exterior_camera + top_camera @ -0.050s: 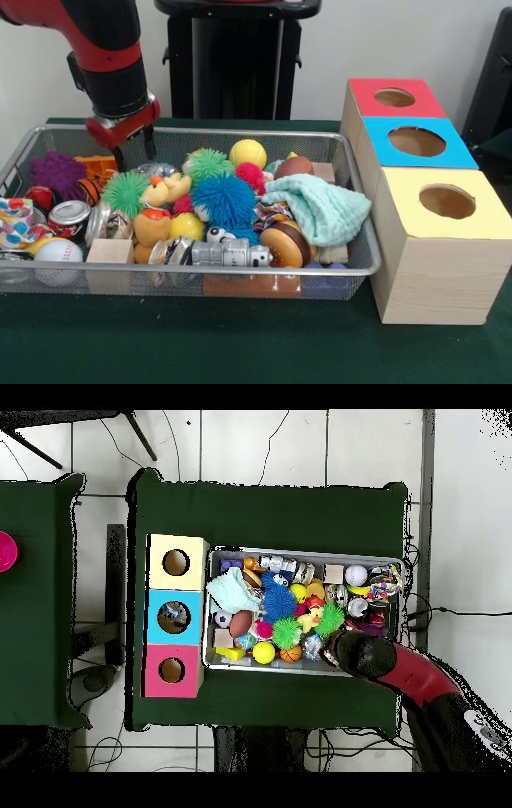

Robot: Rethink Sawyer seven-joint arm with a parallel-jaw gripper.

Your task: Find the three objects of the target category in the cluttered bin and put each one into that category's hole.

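With its fingers (149,142) spread and empty, the gripper (134,149) is held above the far left of the bin (240,272), where a descent clear of the wire wall is advised.

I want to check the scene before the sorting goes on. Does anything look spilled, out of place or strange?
Nothing has spilled outside the wire bin. One thing stands out: the mint cloth hangs over the rim on the boxes' side and covers toys under it. The blue box already seems to hold something in its hole.
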